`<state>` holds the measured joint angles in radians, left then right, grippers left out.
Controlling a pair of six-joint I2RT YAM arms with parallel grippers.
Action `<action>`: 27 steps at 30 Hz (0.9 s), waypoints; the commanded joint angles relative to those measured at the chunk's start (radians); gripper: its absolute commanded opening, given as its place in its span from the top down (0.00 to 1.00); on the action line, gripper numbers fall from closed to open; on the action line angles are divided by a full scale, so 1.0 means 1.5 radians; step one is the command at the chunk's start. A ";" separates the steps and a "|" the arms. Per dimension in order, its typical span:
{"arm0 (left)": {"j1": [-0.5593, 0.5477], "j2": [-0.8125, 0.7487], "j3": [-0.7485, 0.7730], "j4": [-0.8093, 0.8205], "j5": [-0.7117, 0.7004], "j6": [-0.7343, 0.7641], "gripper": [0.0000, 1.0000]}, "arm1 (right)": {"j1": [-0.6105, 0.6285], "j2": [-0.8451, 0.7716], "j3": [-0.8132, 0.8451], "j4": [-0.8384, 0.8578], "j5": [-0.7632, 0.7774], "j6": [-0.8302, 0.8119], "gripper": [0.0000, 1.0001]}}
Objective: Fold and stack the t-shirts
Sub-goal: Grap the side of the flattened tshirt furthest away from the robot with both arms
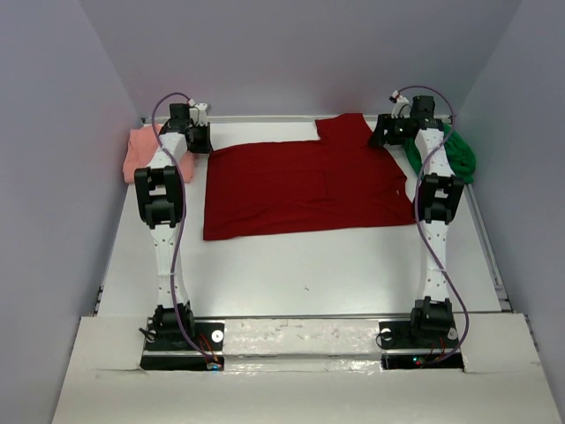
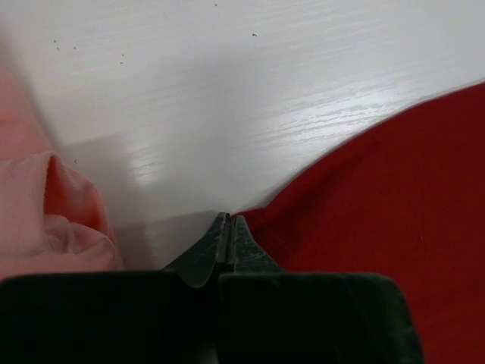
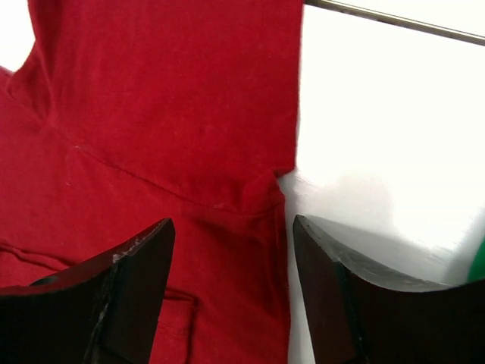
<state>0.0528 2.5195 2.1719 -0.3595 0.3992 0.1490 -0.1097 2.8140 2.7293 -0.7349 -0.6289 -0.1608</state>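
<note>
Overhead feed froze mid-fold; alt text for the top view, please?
Red shirt spread flat at centre; left gripper and right gripper at its far corners. Pink shirt bunched far left, green shirt far right.

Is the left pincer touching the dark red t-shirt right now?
Touching. The left wrist view shows the edge of the dark red t-shirt meeting the tip of the shut left pincer; whether cloth is pinched does not show.

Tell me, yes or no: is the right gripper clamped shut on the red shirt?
No, the right gripper stands wide open over the dark red shirt.
</note>
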 commanded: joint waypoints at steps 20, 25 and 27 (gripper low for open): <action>-0.005 -0.061 -0.031 -0.012 0.013 0.000 1.00 | 0.004 0.030 0.050 0.012 -0.006 0.003 0.91; -0.009 -0.064 -0.014 -0.006 0.028 -0.008 1.00 | 0.010 0.024 0.049 0.019 -0.007 0.010 1.00; -0.009 -0.066 0.003 -0.006 0.042 -0.010 1.00 | 0.010 0.021 0.049 0.017 -0.011 0.013 1.00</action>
<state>0.0509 2.5023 2.1422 -0.3519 0.4171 0.1467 -0.1051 2.8662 2.7911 -0.7406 -0.6430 -0.1520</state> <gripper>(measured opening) 0.014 0.034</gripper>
